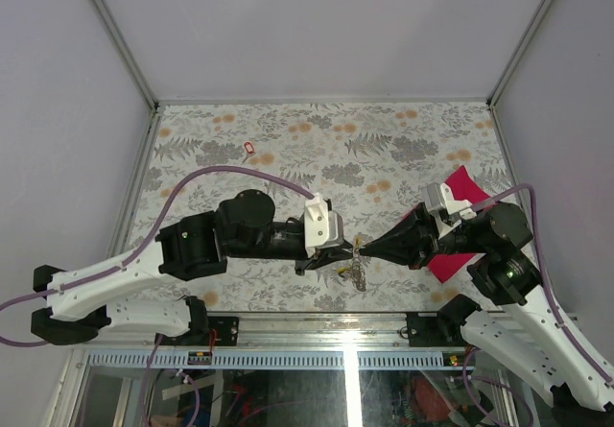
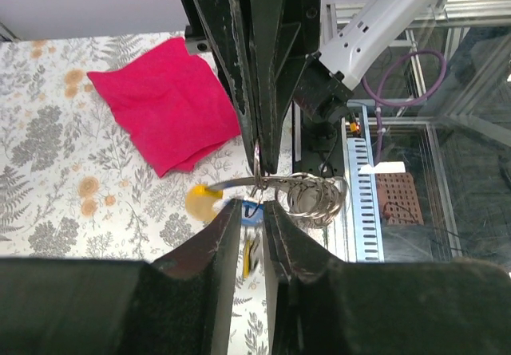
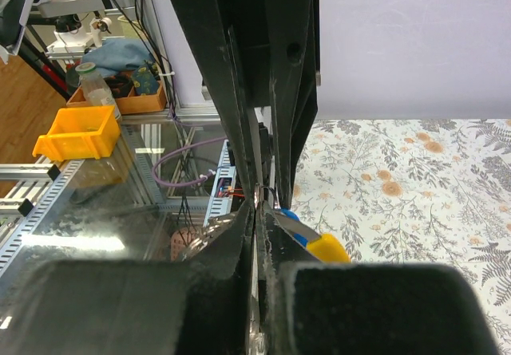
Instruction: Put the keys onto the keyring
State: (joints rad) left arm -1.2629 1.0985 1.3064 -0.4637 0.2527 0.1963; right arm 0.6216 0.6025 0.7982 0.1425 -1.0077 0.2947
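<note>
The right claw (image 2: 259, 159), closed, pinches the keyring (image 2: 297, 202). The left claw (image 2: 252, 215), tip to tip with it, is barely parted, grip unclear; yellow key (image 2: 204, 200) just beside it.

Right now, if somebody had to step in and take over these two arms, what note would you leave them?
Right gripper: shut, pinching the keyring, which hangs between the two arms.
Left gripper: tip to tip with the right one, jaws slightly apart with something blue between them. I cannot tell whether it grips.
Yellow key: at the ring, shaft pointing into it. Whether it is threaded is unclear.
Red key: loose on the table, far left.
Black key: I cannot make it out.
Left to do: thread at least the red key, and check the yellow one.
</note>
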